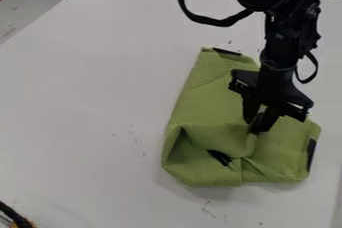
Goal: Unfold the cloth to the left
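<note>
Cloth: green, partly folded and rumpled, lying on the white desk (pixel 87 122) near its right edge as seen
Gripper (pixel 256 125): above the cloth (pixel 210 97), nearly closed, a raised fold pinched between its tips
Dark patches: along the cloth's edges

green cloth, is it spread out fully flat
No, the cloth is bunched, with a raised fold making a hollow near its lower left corner in the camera view.

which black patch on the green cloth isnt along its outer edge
The lower middle patch, beside the gaping fold; the top patch and right patch sit along edges of the cloth.
</note>
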Motion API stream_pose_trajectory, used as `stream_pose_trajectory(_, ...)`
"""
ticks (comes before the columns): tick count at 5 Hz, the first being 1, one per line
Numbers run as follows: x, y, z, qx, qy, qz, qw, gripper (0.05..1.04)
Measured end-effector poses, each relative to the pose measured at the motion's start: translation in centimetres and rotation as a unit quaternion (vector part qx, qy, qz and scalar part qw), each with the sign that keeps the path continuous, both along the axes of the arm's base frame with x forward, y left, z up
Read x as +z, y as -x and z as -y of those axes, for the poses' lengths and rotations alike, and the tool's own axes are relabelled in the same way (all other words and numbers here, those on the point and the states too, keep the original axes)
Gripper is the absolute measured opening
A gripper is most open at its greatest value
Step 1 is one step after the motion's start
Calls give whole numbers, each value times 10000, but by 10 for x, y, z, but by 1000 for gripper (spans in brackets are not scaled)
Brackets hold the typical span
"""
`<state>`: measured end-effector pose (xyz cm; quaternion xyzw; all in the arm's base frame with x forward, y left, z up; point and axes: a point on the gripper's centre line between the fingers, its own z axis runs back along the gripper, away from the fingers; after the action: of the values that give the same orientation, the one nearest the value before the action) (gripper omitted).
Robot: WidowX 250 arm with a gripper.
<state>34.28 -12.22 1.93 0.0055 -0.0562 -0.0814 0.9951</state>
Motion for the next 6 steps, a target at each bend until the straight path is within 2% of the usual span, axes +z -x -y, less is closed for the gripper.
stream_pose_trajectory(1, 1, -1, 1, -78, 29, 18, 10000, 118)
stream_pose_trajectory(2, 1, -1, 0, -120, -2, 3, 9999, 58)
stream_pose_trajectory(3, 2, -3, -6, -149, -77, 28, 9999, 54)
stream_pose_trajectory(4, 8, -3, -13, -117, -52, 88, 9999, 54)
stream_pose_trajectory(5, 31, -5, -25, -39, -111, 277, 9995, 54)
stream_pose_trajectory(6, 56, -2, -64, 194, -201, 412, 9988, 54)
